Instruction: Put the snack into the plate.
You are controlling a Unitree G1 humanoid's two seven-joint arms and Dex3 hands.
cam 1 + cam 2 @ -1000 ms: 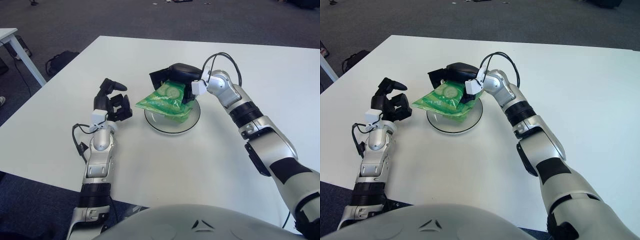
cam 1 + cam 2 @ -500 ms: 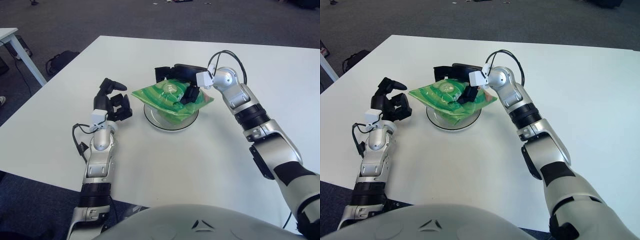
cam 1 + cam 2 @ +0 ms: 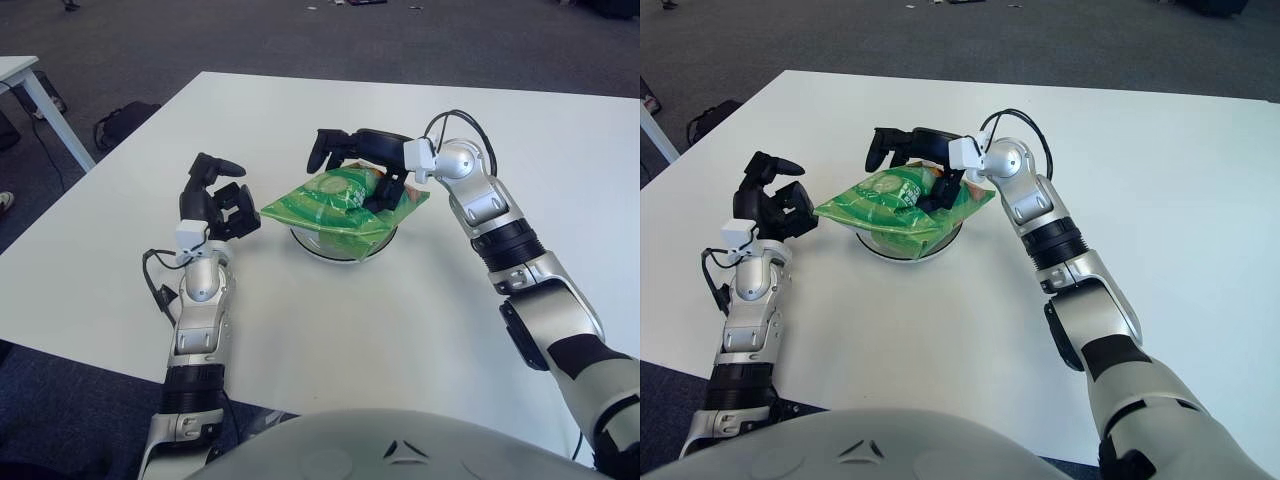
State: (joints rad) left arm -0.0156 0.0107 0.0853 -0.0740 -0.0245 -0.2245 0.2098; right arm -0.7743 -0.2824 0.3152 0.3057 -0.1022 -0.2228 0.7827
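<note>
Left eye view shows the green snack bag (image 3: 345, 203) lying across the plate (image 3: 340, 246), the right hand (image 3: 362, 160) spread above it, apparently letting go, so next it should lift clear, while the left hand (image 3: 215, 200) waits beside, fingers loosely curled and empty

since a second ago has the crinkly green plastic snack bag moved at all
Yes. The crinkly green plastic snack bag has flattened out over the round white plate, spreading toward its right rim, with the right hand opening above it.
</note>
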